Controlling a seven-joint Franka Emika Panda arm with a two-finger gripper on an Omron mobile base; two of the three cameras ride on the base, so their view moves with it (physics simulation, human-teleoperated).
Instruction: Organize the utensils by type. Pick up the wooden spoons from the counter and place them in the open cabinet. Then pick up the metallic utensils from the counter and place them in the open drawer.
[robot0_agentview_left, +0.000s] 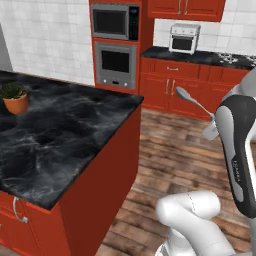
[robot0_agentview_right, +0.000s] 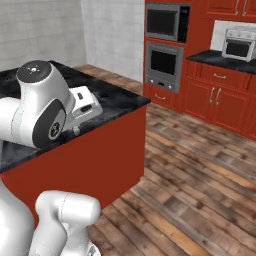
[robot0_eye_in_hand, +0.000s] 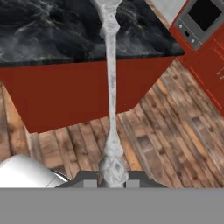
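A shiny silver-grey metal spoon (robot0_eye_in_hand: 111, 87) runs up the middle of the hand view, its handle end pinched between my gripper's (robot0_eye_in_hand: 112, 183) fingertips. In the left base view the same spoon (robot0_agentview_left: 191, 100) sticks up and to the left from my gripper (robot0_agentview_left: 212, 128), bowl uppermost, in the air over the wooden floor. The black marble counter (robot0_agentview_left: 65, 135) lies to the left of it, also seen as the counter (robot0_eye_in_hand: 52, 30) beyond the spoon. The wooden spoons, the open cabinet and the open drawer are out of view.
A potted plant (robot0_agentview_left: 16, 97) stands on the counter's far left. A built-in oven (robot0_agentview_left: 115, 64) and microwave (robot0_agentview_left: 114, 21) fill the back wall. A toaster oven (robot0_agentview_left: 183, 38) sits on a second counter with red fronts. Open wooden floor (robot0_agentview_right: 200, 180) lies to the right.
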